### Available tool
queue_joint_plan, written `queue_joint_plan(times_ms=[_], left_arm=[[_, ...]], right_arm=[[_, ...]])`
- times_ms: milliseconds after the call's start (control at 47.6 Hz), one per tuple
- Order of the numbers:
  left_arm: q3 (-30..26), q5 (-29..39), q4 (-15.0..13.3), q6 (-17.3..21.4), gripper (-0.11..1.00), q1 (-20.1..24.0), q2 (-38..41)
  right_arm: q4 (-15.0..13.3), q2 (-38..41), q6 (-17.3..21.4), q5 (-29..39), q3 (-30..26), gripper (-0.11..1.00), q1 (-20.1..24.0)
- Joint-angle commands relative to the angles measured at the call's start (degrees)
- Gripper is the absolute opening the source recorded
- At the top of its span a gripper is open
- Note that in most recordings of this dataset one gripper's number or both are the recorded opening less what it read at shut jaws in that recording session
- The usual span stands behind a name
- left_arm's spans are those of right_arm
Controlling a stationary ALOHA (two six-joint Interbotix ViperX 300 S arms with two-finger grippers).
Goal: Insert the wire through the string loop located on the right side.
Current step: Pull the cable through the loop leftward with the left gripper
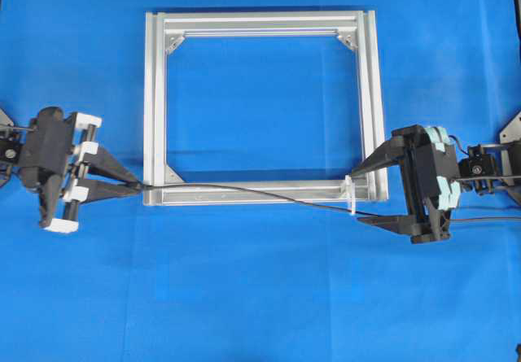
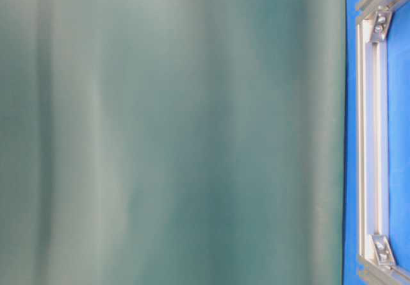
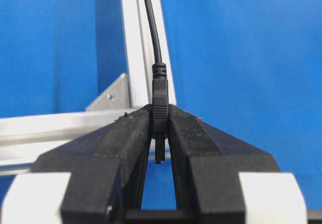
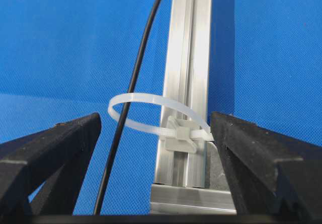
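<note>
Right wrist view alone, wire (image 4: pixel 132 88) inside string loop (image 4: pixel 151 114)

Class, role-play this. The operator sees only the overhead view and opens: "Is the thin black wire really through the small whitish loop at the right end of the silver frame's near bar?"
Observer: In the right wrist view, the thin black wire appears to run inside the whitish plastic loop, near its left edge.
Operator: Is the right gripper touching the loop?
Observer: No. The right gripper is open, with one finger on either side of the loop and clear of it.
Operator: And the wire's plug end?
Observer: The left wrist view shows the left gripper shut on it.
</note>
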Motion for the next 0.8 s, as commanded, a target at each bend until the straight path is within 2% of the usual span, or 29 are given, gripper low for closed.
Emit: queue_joint_plan(times_ms=[0,231,567,630,777], left_arm=[[0.18,0.70,0.18,-0.09,0.08,-0.53,-1.41],[-0.62,6.68,0.09,-0.09,0.08,-0.53,-1.58],[-0.79,7.47,0.18,-0.53,0.10,-0.53,-1.93],[-0.79,7.56,0.18,-0.79,0.22,-0.53,-1.93],[-0.79,7.56,0.09,-0.97,0.67,-0.35,-1.93]], right_arm=[[0.09,-0.35,0.00,-0.18,-0.88,0.96,0.00],[0.09,-0.35,0.00,-0.18,-0.88,0.96,0.00],[0.09,-0.35,0.00,-0.18,-1.05,0.96,0.00],[0.09,-0.35,0.00,-0.18,-1.14,0.96,0.00],[0.09,-0.35,0.00,0.70,-1.67,0.96,0.09]])
